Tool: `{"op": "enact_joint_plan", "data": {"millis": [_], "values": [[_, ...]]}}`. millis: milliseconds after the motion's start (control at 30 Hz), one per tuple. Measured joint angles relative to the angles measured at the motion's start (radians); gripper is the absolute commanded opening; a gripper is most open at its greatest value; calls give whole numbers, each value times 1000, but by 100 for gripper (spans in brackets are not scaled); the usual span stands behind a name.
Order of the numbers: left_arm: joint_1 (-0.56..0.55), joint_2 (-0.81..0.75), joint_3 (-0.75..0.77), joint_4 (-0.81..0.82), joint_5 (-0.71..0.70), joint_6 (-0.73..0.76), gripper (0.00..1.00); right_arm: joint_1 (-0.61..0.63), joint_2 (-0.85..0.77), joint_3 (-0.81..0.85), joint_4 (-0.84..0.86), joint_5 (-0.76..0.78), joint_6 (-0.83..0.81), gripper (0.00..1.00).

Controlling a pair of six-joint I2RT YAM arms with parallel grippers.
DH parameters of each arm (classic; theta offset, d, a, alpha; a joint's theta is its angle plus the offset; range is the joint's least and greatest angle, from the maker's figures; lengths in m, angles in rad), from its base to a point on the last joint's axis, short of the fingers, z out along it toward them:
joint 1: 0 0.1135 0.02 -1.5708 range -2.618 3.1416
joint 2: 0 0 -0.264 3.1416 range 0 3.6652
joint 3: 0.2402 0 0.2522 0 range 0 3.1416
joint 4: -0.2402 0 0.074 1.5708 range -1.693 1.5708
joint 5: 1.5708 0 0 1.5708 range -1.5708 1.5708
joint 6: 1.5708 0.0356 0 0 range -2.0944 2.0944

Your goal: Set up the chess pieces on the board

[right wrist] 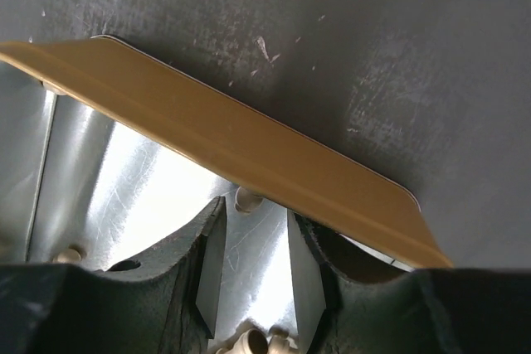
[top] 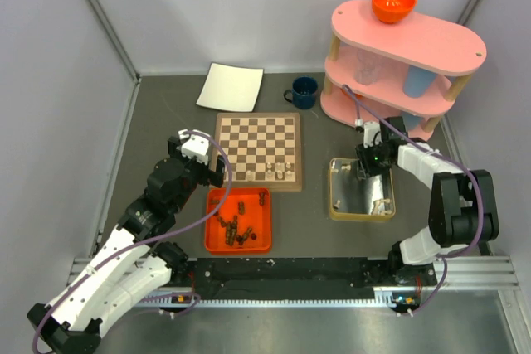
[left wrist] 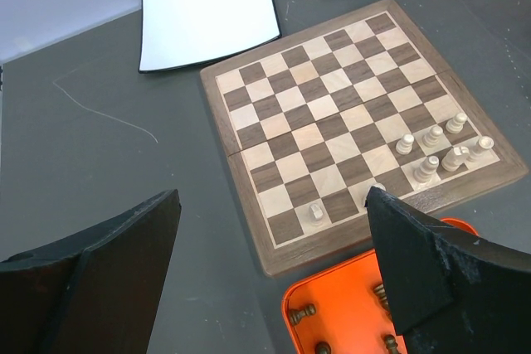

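The board (top: 257,143) lies mid-table, with several pale pieces (top: 280,172) along its near edge; it also shows in the left wrist view (left wrist: 332,113), as do the pale pieces (left wrist: 426,170). Dark pieces (top: 236,225) lie in an orange tray (top: 211,242). My left gripper (top: 202,157) is open and empty above the board's near-left corner; it also shows in its own view (left wrist: 274,201). My right gripper (top: 363,167) hangs in a tan-rimmed shiny tray (top: 333,196). In its own view, the right gripper (right wrist: 255,234) is open, with a pale piece (right wrist: 247,199) just past the tips against the rim (right wrist: 249,147).
A white sheet (top: 231,87) and a blue mug (top: 304,92) lie behind the board. A pink three-tier shelf (top: 398,55) with an orange bowl (top: 392,2) stands at the back right. More pale pieces (top: 382,205) lie in the shiny tray. Walls enclose the table.
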Motion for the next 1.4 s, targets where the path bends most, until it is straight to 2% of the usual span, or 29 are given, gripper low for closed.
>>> {"op": "enact_joint_plan", "data": {"millis": [67, 200, 400, 567, 767, 833, 933, 967, 1067, 1200, 1400], "values": [[0, 0, -1, 0, 0, 0, 98, 6, 13, 10, 1, 4, 5, 34], [0, 0, -2, 0, 0, 0, 98, 16, 25, 15, 7, 21, 7, 19], [0, 0, -3, 0, 1, 0, 99, 22, 26, 15, 2, 29, 3, 8], [0, 0, -5, 1, 11, 1, 98, 22, 11, 14, -7, 29, -18, 6], [0, 0, -5, 6, 43, 3, 98, 22, -46, 14, -103, -24, -146, 6], [0, 0, -6, 6, 59, 4, 99, 22, -51, 14, -145, -48, -189, 8], [0, 0, -9, 7, 78, 3, 98, 22, -51, 14, -180, -61, -207, 29], [0, 0, -10, 7, 84, 3, 98, 21, -51, 14, -182, -63, -201, 40], [0, 0, -13, 8, 89, 4, 98, 21, -51, 14, -168, -61, -174, 47], [0, 0, -14, 8, 95, 4, 98, 21, -43, 14, -126, -53, -120, 47], [0, 0, -14, 8, 102, 4, 98, 48, 23, 14, -31, 19, -37, 40]]}}
